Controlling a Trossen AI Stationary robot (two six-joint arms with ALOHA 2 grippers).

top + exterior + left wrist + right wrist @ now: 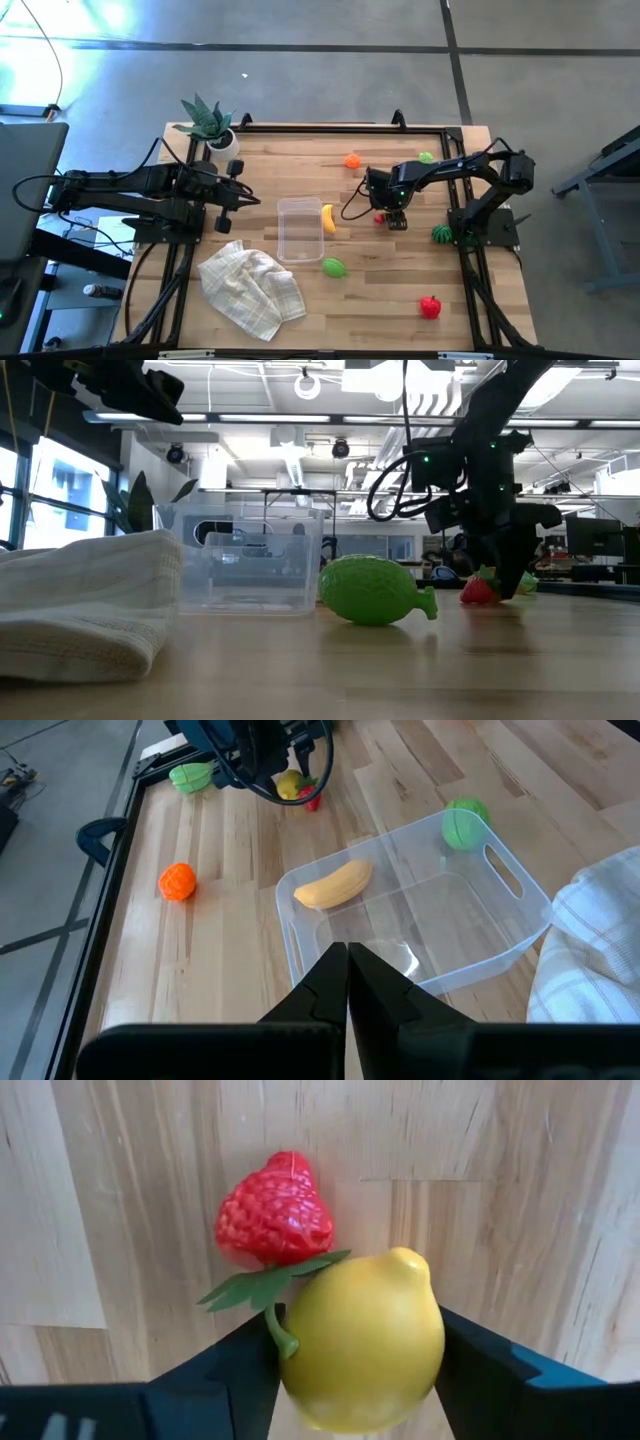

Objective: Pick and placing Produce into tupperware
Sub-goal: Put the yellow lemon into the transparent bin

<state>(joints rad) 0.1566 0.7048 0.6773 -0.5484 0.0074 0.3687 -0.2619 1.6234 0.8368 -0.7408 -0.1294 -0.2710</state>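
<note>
My right gripper [360, 1370] points down at the table's right middle, closed around a yellow lemon [362, 1342]. A red strawberry [275, 1210] lies on the wood against the lemon. The clear tupperware tub [300, 228] stands at the centre, with a yellow banana [328, 219] beside its right wall. A green fruit [334, 267] lies in front of the tub, an orange [352, 161] sits at the far side and a red pepper [430, 307] lies near the right front. My left gripper [347, 960] hangs shut above the table, left of the tub. My right gripper pinches the lemon by its two opposite sides [300, 1350], one finger on each, coming from above and pointing down. The lemon's pointed end shows between the fingers. The strawberry's green leaf [262, 1285] touches the lemon. Whether the lemon is off the wood I cannot tell.
A white checked cloth [250, 285] lies at the front left. A potted spiky plant [210, 125] stands at the far left corner. Two green pieces lie near the right arm, one at the far side [426, 157] and one by its base [441, 234]. A black frame [300, 125] edges the table.
</note>
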